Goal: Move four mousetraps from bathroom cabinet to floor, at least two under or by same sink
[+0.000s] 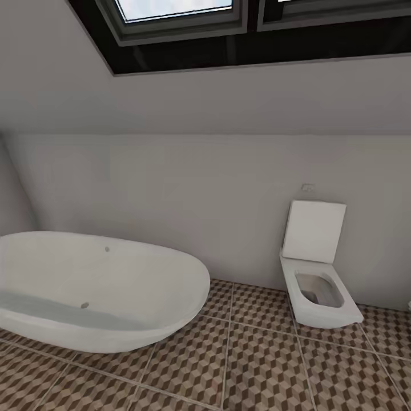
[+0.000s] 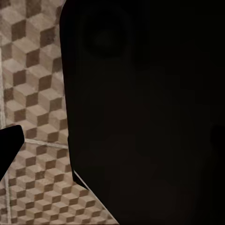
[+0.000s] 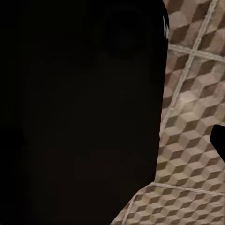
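The mousetraps, their cabinet and the bathroom sink are out of view. The cube-patterned bathroom floor (image 1: 257, 365) spreads across the lower part of the head view. It also appears in the left wrist view (image 2: 37, 93) and the right wrist view (image 3: 192, 117), beside a large dark bulk of the robot's own body. A dark finger tip (image 2: 9, 140) juts in at the edge of the left wrist view, and another finger tip (image 3: 218, 140) at the edge of the right wrist view. Whether either gripper is open or shut is not visible.
An oval white bathtub (image 1: 97, 285) stands on the floor at the left. A white wall-hung toilet (image 1: 317, 285) with its lid up is at the right against the pale wall. A dark-framed skylight (image 1: 171, 17) sits in the sloped ceiling. Open tiles lie between tub and toilet.
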Available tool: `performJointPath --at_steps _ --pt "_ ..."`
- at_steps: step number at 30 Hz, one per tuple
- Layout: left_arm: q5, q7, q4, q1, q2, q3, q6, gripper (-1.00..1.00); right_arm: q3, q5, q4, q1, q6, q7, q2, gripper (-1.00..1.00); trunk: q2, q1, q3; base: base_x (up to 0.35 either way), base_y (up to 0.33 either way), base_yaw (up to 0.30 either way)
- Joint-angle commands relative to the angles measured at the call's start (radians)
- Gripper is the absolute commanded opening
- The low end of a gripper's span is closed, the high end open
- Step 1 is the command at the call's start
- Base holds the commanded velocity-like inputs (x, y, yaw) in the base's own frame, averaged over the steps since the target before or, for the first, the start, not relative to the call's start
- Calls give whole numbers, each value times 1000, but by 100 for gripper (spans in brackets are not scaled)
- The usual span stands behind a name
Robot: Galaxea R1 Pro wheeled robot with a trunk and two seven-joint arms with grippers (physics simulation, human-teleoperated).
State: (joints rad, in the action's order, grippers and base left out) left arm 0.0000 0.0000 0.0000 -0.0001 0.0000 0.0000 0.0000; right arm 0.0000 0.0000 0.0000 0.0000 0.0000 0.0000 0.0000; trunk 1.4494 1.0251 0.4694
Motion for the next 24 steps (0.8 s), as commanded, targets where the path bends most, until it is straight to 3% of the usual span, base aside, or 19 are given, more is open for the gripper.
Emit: performJointPath --at_steps 1,12,24 --pt "-1 4 6 5 -1 -4 -6 100 0 4 -6 -6 -6 0 6 100 1 0 1 0 0 0" --pt "-2 -6 41 5 4 -5 -2 100 0 7 -48 -43 -12 0 66 100 1 0 1 0 0 0" --pt "-3 -8 43 5 14 -4 -6 100 0 8 -58 -44 -29 -4 77 100 1 0 1 0 0 0"
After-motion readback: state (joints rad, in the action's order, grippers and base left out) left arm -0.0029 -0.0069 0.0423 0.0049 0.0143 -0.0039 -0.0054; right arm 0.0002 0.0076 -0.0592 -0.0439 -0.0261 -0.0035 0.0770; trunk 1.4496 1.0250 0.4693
